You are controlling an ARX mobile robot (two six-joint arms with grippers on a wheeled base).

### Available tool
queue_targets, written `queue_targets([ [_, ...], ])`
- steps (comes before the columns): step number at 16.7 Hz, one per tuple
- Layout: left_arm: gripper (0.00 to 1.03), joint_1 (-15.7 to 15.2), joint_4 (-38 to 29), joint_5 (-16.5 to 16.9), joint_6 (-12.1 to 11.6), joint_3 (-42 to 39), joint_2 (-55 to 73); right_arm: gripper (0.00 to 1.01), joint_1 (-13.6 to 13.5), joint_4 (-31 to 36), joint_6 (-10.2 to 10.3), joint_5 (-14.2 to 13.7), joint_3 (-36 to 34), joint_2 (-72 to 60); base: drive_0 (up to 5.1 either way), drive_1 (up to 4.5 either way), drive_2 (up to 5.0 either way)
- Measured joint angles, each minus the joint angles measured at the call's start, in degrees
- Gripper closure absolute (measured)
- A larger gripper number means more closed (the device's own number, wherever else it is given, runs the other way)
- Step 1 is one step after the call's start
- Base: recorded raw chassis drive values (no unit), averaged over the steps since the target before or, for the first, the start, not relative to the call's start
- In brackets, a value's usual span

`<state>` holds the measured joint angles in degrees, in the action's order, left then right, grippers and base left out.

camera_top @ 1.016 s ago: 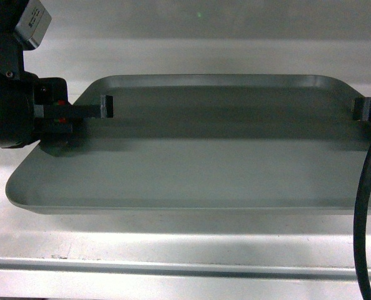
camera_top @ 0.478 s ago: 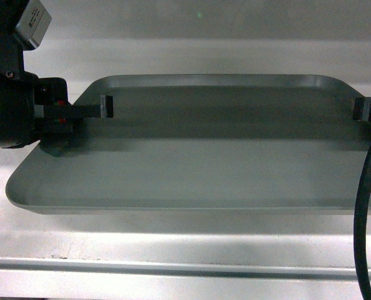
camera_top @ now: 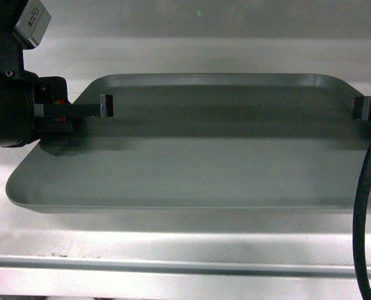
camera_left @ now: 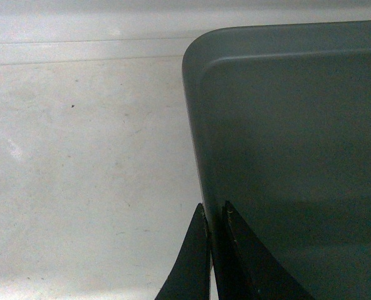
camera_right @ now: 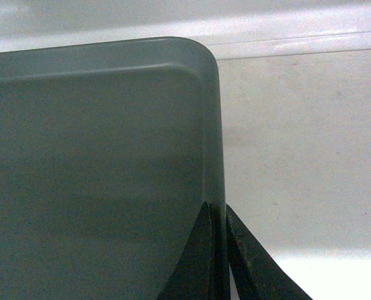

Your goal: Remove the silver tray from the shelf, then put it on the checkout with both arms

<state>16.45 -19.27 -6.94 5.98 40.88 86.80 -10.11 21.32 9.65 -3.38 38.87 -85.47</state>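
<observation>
Nothing moved; both end effectors, left (camera_left: 213,250) and right (camera_right: 218,250), pinch silver tray (camera_top: 204,162) rims; tray bare.

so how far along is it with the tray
Done: both grippers are clamped on the tray: the left gripper on its left rim, the right gripper on its right rim. In hand: the tray is over the shelf; whether it is lifted clear is hard to tell. Left: carrying it out and setting it on the checkout, which is not in view.

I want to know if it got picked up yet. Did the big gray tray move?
No. The silver tray has not risen: its front edge sits just as high above the shelf lip as before.
</observation>
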Motion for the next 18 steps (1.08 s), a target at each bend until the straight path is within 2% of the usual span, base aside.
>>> queue_targets([
  [18,1.0,0.0,0.2,-0.1,0.0,0.2,0.3,0.98,0.0,0.1,0.0,0.0,0.1,-0.3,0.1,-4.06,4.3],
])
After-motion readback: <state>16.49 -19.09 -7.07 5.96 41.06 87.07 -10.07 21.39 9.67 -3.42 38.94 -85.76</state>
